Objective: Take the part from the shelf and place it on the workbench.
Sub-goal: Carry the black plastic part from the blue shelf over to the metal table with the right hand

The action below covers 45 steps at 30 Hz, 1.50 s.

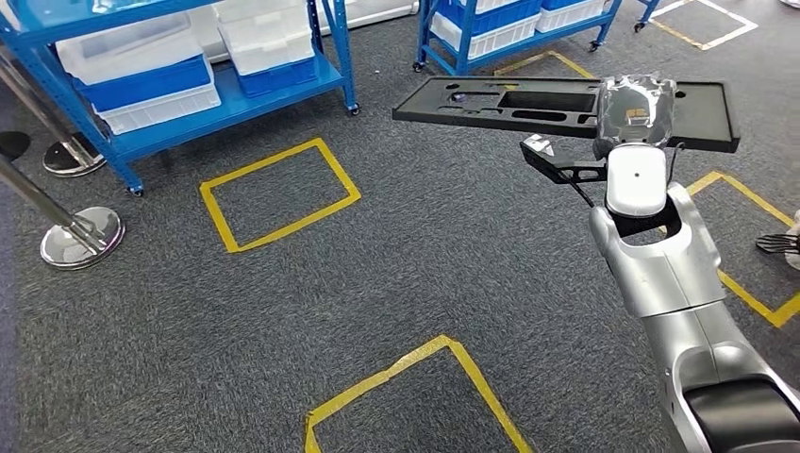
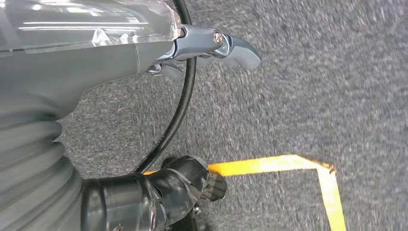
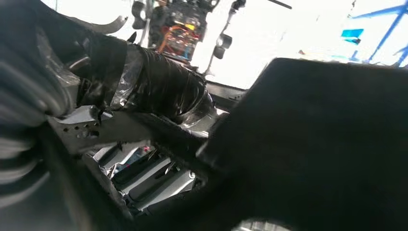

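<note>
The part [image 1: 509,99] is a long, flat black tray-like piece with shaped cutouts. It hangs level above the carpet at the upper right of the head view, and my right hand [image 1: 637,111] grips its right portion. In the right wrist view my right hand [image 3: 144,96] has its taped thumb lying on the dark part [image 3: 327,144], with the other fingers [image 3: 154,175] beneath it. My left hand [image 2: 120,57] hangs over the floor holding nothing, its fingertip [image 2: 235,47] and taped thumb [image 2: 185,185] well apart.
A blue shelf [image 1: 236,106] with white and blue bins stands at the upper left, and a second blue shelf [image 1: 509,42] at the top centre. Yellow tape rectangles [image 1: 278,193] mark the grey carpet. Stanchion bases [image 1: 83,236] stand at the left.
</note>
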{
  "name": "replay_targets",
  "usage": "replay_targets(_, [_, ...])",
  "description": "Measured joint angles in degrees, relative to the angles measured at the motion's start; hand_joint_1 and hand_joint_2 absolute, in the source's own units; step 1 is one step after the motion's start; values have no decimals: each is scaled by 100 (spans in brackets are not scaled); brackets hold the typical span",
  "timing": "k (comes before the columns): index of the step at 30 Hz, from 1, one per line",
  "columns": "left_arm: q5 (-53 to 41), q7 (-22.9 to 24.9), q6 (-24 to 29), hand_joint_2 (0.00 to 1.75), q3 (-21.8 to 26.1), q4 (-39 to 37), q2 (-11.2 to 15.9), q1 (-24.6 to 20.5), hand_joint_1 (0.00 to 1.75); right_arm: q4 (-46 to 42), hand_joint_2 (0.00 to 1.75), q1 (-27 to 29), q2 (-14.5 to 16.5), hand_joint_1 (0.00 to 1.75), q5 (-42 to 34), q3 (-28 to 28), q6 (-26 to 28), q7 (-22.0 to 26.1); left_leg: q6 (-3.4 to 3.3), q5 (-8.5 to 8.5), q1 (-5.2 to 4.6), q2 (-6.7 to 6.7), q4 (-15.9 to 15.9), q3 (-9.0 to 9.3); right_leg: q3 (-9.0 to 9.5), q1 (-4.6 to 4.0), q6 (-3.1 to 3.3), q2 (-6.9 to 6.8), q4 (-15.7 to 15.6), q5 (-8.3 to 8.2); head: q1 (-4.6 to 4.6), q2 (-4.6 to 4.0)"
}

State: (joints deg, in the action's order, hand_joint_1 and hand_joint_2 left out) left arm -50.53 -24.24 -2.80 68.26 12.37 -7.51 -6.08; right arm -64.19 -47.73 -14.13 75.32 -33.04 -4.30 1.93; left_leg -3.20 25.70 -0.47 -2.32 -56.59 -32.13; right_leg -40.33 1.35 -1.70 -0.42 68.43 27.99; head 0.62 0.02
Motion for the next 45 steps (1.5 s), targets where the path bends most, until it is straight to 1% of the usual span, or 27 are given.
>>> replay_targets(2, [0, -1, -1, 175, 0, 0, -12, -7, 0, -10, 175, -11, -1, 175, 0, 8, -1, -2, 46, 61, -14, -88, -93, -24, 384, -30, 48, -108, -663, -209, 1, 0])
replay_targets(3, [0, -1, -2, 175, 0, 0, -15, -14, 0, -18, 175, -16, -4, 175, 0, 12, -2, -3, 72, 82, -23, -118, -129, -33, 467, -49, 83, -135, -821, -239, -1, 0])
replay_targets(6, [-1, -2, -3, 175, 0, 0, -16, -30, 0, -37, 175, -37, -28, 175, 2, 22, -9, -20, 146, 112, -37, -185, -165, -48, 449, -59, 178, -56, -859, -256, 0, 0])
replay_targets(8, [-5, -3, -9, 175, 0, 0, -21, -33, 0, -49, 175, -56, -43, 175, 2, 28, -19, -27, 205, 274, -15, -65, -356, -125, 443, -30, 241, 8, -891, -291, 0, 0])
replay_targets(9, [-7, -4, -13, 175, 0, 0, -25, -33, 0, -54, 175, -66, -46, 175, 2, 32, -29, -30, 234, 441, 3, 35, -606, -233, 439, -20, 269, 36, -905, -308, 1, 0])
replay_targets(11, [-15, -4, -20, 175, 0, 0, -29, -27, 0, -58, 175, -84, -47, 175, 2, 40, -55, -36, 263, 830, 28, 165, -1384, -572, 413, -31, 300, 103, -907, -326, 0, 0])
replay_targets(12, [-21, -3, -21, 175, 0, 0, -29, -21, 0, -58, 175, -86, -48, 175, 2, 45, -65, -38, 266, 939, 32, 180, -1710, -719, 403, -39, 305, 143, -904, -332, 0, 0])
replay_targets(13, [-26, -3, -21, 175, 0, 0, -29, -16, 0, -57, 175, -86, -49, 175, 2, 52, -72, -38, 261, 945, 33, 184, -1869, -790, 398, -45, 307, 187, -900, -336, -1, 0])
replay_targets(14, [-29, -2, -21, 175, 0, 0, -29, -12, 0, -57, 175, -88, -50, 175, 2, 60, -75, -38, 247, 844, 33, 189, -1810, -758, 397, -49, 306, 230, -895, -339, 0, 0])
replay_targets(17, [-31, -2, -21, 175, 0, 0, -25, -13, 0, -59, 175, -119, -56, 175, 2, 77, -78, -39, 173, 272, 31, 373, -684, -215, 395, -50, 285, 365, -878, -351, 1, 0])
replay_targets(19, [-33, -1, -22, 175, 0, 0, -21, -17, 0, -59, 175, -150, -67, 175, 2, 86, -88, -42, 140, 153, 17, 500, -231, -11, 356, -36, 225, 452, -879, -387, 1, 0])
replay_targets(21, [-37, 1, -25, 175, 0, 0, -19, -28, 0, -59, 175, -163, -106, 175, 2, 102, -102, -44, 111, 140, 4, 458, -161, 5, 321, -19, 141, 539, -907, -437, 1, 0])
replay_targets(23, [-43, 2, -34, 175, 0, 0, -19, -34, 0, -59, 175, -170, -177, 175, 2, 130, -107, -44, 52, 72, 16, 364, -77, 23, 272, -22, 93, 441, -828, -367, 5, 0])
replay_targets(24, [-46, 2, -39, 175, 0, 0, -20, -31, 0, -59, 175, -179, -210, 175, 2, 146, -107, -45, 20, 38, 24, 314, -32, 30, 192, -33, 79, 335, -652, -239, 9, 0])
replay_targets(26, [-52, 2, -48, 175, 0, 0, -20, -20, 0, -59, 175, -189, -253, 175, 2, 168, -110, -46, -10, 14, 17, 224, -10, 16, -105, -43, 56, 139, 21, 145, 14, 0])
replay_targets(28, [-61, 2, -49, 175, 0, 0, -17, -12, 0, -58, 175, -178, -281, 175, 2, 174, -117, -46, -13, 16, 12, 125, -26, -7, -361, -35, 24, 99, 619, 358, 12, 0])
replay_targets(29, [-67, 2, -48, 175, 0, 0, -15, -13, 0, -58, 175, -171, -298, 175, 2, 178, -125, -46, -11, 23, 11, 77, -40, -15, -351, -27, 11, 84, 641, 311, 12, 0])
replay_targets(30, [-74, 2, -46, 175, 1, 0, -15, -13, 0, -58, 175, -169, -314, 175, 2, 186, -133, -46, -6, 36, 12, 32, -62, -19, -228, -18, 1, 56, 438, 171, 12, 0])
replay_targets(32, [-90, 2, -44, 175, 1, 0, -15, -14, 0, -59, 175, -171, -334, 175, 2, 212, -145, -46, 18, 81, 9, -44, -121, -28, 182, -17, 4, -90, -294, -130, 13, 0])
replay_targets(33, [-97, 2, -44, 175, 1, 0, -15, -17, 0, -61, 175, -178, -342, 175, 2, 224, -147, -46, 40, 108, -5, -78, -167, -42, 330, -33, 27, -171, -589, -214, 11, 0])
replay_targets(35, [-103, 2, -44, 175, 0, 0, -13, -26, 0, -66, 175, -186, -360, 175, 2, 245, -155, -47, 85, 137, -35, -140, -219, -70, 408, -73, 88, -245, -800, -222, 10, 0])
replay_targets(37, [-103, 3, -45, 175, 0, 0, -13, -30, 0, -72, 175, -192, -386, 175, 2, 262, -169, -46, 121, 155, -47, -203, -232, -76, 389, -70, 144, -156, -811, -256, 8, 0])
replay_targets(39, [-103, 3, -48, 175, 0, 0, -16, -28, 0, -75, 175, -214, -414, 175, 2, 281, -188, -42, 174, 296, -23, -108, -399, -142, 393, -49, 209, -77, -845, -287, 8, 0])
replay_targets(41, [-102, 3, -48, 175, 1, 0, -16, -24, 0, -75, 175, -260, -427, 175, 2, 293, -205, -37, 223, 631, 11, 89, -980, -402, 387, -44, 263, 3, -862, -307, 8, 0])
replay_targets(43, [-102, 4, -48, 175, 2, 0, -16, -15, 0, -74, 175, -292, -427, 175, 2, 297, -218, -36, 235, 911, 20, 169, -1684, -731, 369, -56, 285, 101, -858, -313, 8, 0])
replay_targets(44, [-102, 4, -48, 175, 2, 0, -16, -9, 0, -74, 175, -296, -427, 175, 2, 297, -226, -36, 226, 924, 20, 180, -1848, -810, 365, -63, 288, 152, -854, -315, 8, 0])
replay_targets(45, [-103, 4, -49, 175, 2, 0, -17, -6, 0, -74, 175, -298, -427, 175, 2, 298, -234, -35, 208, 818, 19, 190, -1775, -776, 364, -67, 289, 202, -848, -317, 8, 0])
